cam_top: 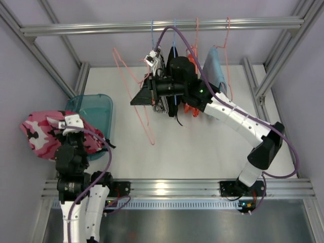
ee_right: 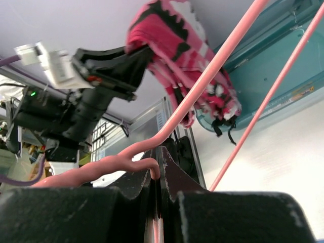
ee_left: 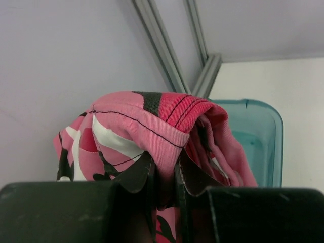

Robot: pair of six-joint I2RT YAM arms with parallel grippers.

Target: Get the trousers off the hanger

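The pink trousers (ee_left: 152, 131) are off, clenched in the left fingers (ee_left: 136, 174) near the bin (ee_left: 268, 136), while the right fingers (ee_right: 172, 177) pinch the bare hanger (ee_right: 212, 66).

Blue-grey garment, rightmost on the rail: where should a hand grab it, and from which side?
Pinch the blue-grey garment at its free lower edge, coming from the near side and straddling the cloth. It hangs as a flat, thin panel below the rail, so that edge looks easiest to close on.
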